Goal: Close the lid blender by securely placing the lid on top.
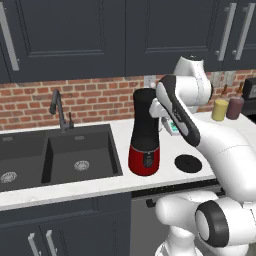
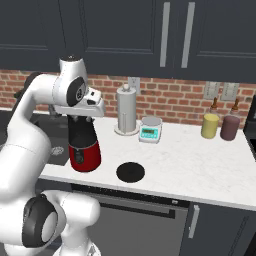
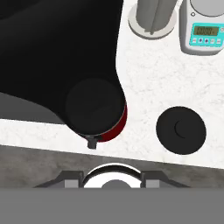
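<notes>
On the white counter (image 2: 200, 165), beside the blender (image 1: 144, 132), the lid (image 1: 188, 163) is seen lying flat, well apart from any finger and clear of the jar; it rests between the blender and the counter's front edge in the right base view, with the scale (image 2: 150, 129) and a grey roll holder (image 2: 126, 114) behind it near the brick wall; the gripper (image 2: 80, 116) is held above the blender's open top, and its jaws are taken to be wide open with nothing between them, though the fingertips themselves are barely made out; in the hand view the jar is looked down upon from directly overhead, its red base just showing at one side, while the lid is seen off to the side with its small central knob facing up; the lid is judged to be light, stiff and thin, so little grip force would be called for; its flat rim sits flush on the counter and would be hard to get under, so the knob is judged the best place to be pinched, from straight above; the smooth black surface may prove slippery, and a tilt during carrying could spoil the seating on the jar; the task is judged not yet begun.
</notes>
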